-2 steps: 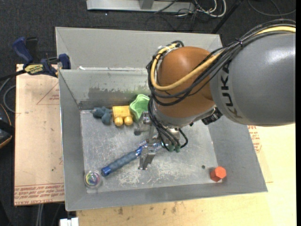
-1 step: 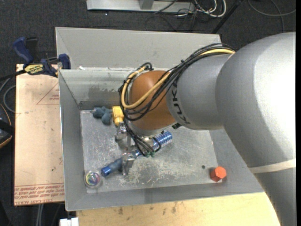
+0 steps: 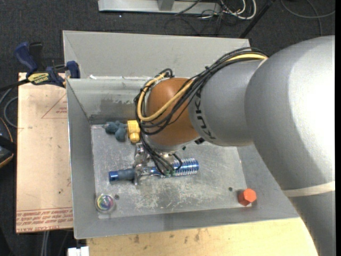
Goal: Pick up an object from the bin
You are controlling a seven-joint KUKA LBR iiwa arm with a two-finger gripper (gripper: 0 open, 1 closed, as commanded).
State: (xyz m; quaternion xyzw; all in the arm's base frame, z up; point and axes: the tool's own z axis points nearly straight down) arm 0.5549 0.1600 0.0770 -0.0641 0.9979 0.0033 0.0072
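My gripper (image 3: 141, 167) hangs low over the middle of the bin floor, below the orange wrist cover. Its metal fingers come down onto a long blue tool (image 3: 121, 175) that lies left to right, its blue handle sticking out to the left. A blue and silver ribbed piece (image 3: 185, 167) lies just right of the gripper. Whether these two are one thing I cannot tell. At the back left a small yellow piece (image 3: 133, 130) sits beside a grey-blue lump (image 3: 115, 128).
A shiny round ball (image 3: 105, 202) lies in the front left corner. A small orange block (image 3: 246, 197) rests near the front right corner. The arm covers the bin's right and back part.
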